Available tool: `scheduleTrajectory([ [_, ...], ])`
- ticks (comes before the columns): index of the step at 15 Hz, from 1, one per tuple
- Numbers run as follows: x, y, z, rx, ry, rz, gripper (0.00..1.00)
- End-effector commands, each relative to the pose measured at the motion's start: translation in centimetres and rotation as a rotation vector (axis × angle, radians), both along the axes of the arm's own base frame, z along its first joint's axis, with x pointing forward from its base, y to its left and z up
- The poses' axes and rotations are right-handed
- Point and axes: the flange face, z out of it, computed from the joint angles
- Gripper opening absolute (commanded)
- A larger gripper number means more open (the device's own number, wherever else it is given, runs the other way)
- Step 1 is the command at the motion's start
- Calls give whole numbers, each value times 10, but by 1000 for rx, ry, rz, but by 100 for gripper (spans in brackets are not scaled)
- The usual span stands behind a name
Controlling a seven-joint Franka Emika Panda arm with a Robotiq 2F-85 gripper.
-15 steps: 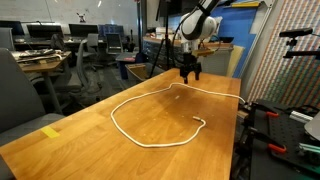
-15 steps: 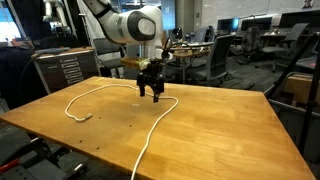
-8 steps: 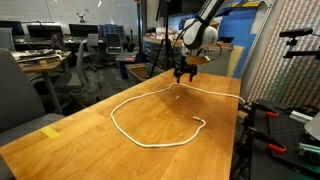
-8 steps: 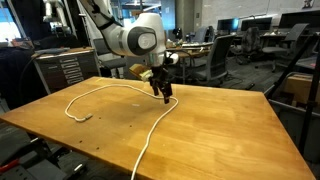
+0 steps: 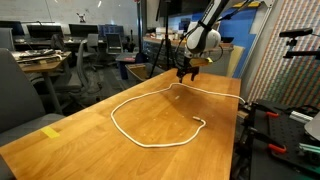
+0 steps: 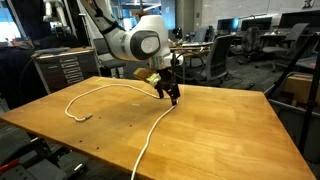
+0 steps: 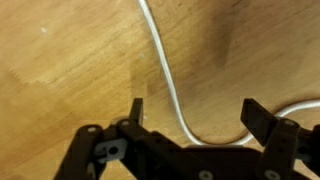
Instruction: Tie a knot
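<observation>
A white rope lies in a wide loop on the wooden table; it also shows in an exterior view, with one end trailing off the near table edge. My gripper hangs just above the rope near the far side of the loop, also seen in an exterior view. In the wrist view the gripper is open, its fingers on either side of the rope, which curves between them. Nothing is held.
A yellow tag lies near the table's corner. Office chairs and desks stand behind the table. Black and red equipment stands beside the table's edge.
My gripper has moved along the rope towards the far side of the table and tilted. The rope has not visibly moved.
</observation>
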Motion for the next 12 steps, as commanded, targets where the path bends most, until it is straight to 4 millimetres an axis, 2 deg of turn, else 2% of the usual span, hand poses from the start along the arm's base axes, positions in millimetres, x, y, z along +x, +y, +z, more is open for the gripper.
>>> scheduleTrajectory([
  [1, -17, -17, 13, -54, 121, 150, 100],
  [5, -46, -46, 41, -154, 283, 283, 100],
  [7, -45, -53, 56, -109, 274, 403, 100],
  [8, -37, -51, 32, -132, 271, 309, 100],
  [10, -39, -56, 47, -122, 270, 364, 100],
  [12, -38, -46, 34, -113, 281, 487, 100],
])
